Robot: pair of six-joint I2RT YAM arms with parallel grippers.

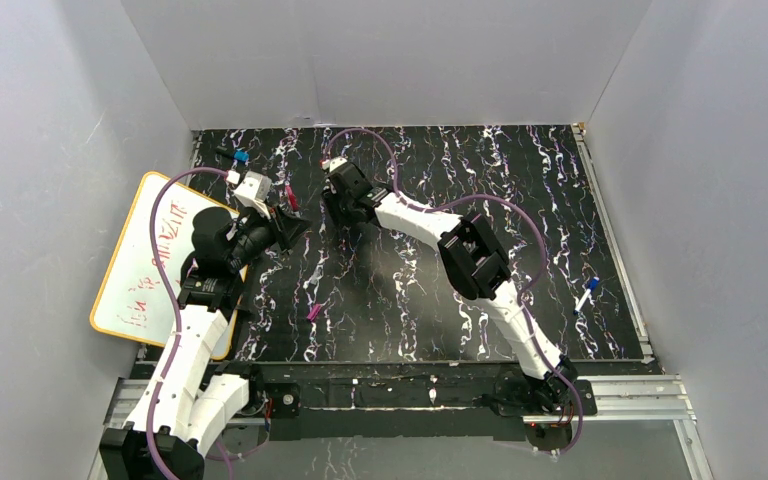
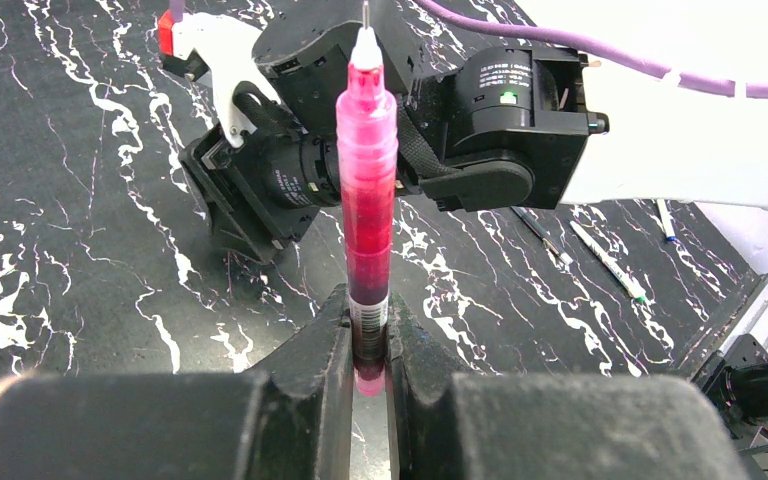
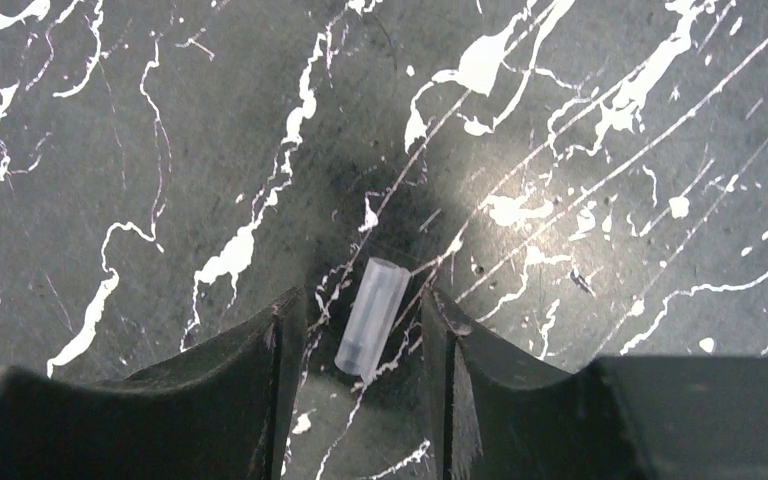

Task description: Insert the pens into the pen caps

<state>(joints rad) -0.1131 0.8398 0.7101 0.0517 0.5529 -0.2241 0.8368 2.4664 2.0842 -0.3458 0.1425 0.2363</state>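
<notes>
Magenta ink fills the clear barrel of a pen [image 2: 368, 180], which is clamped upright by its lower end between the closed fingers of the left gripper [image 2: 368, 345], with its fine white tip pointing up. A dark band of small print is seen on the barrel just above the fingers, but it cannot be read. White lettering on the black motor housings of the right arm behind the pen is likewise too small to make out.

The right gripper [image 3: 360, 300] is held partly open, low over the table [image 1: 460, 160]. Its fingers are set on either side of a greyish translucent cap [image 3: 372, 315], which lies ungripped with a gap on each side.

A magenta cap [image 1: 313, 312] is seen alone on the table, nearer the front and well apart from both grippers. A dark pen [image 2: 540, 233] and a white pen with a green end [image 2: 610, 263] lie near each other beyond the right arm. A blue-capped white pen [image 1: 585, 296] lies near the right edge, and a blue-tipped black object [image 1: 235, 155] sits at the far left corner.

A yellow-edged whiteboard [image 1: 135, 285] at the left is covered in red handwriting that cannot be deciphered. The table is black with white marble veining and is enclosed by plain white walls [image 1: 380, 60].
</notes>
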